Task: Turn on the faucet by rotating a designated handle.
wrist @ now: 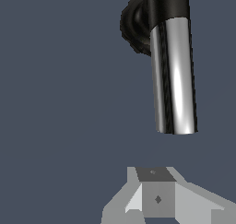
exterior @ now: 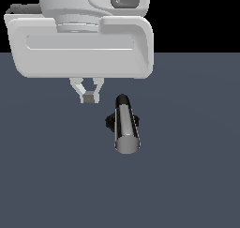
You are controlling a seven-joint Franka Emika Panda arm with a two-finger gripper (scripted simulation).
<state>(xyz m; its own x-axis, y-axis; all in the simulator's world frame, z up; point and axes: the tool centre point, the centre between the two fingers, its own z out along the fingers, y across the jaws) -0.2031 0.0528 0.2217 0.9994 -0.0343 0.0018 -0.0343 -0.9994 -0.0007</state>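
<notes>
Across the upper half of the exterior view, looms the white robot arm (exterior: 79, 39), bulky and rounded, against a black backdrop. Below it, spreads a flat dark blue-grey table (exterior: 187, 185) over the lower part of both views. Near the middle of the exterior view, sits the faucet (exterior: 122, 121) on that table, just toward the exterior view's right of the arm's tip. Points toward the camera with its handle (exterior: 126, 128), a shiny silver bar with a black far end, longer than the black scalloped base (exterior: 109, 122) peeking out beside it. Shows in the wrist view the same handle (wrist: 174, 75) with its flat cut end facing the fingers, black base (wrist: 133, 25) beyond. Hangs under the arm the small gripper (exterior: 88, 98), fingers (exterior: 78, 89) drawn together to a tip, clenched on nothing, apart from the handle. Appears in the wrist view as pale grey fingers (wrist: 193, 202) pressed around a darker centre, short of the bar's end.
</notes>
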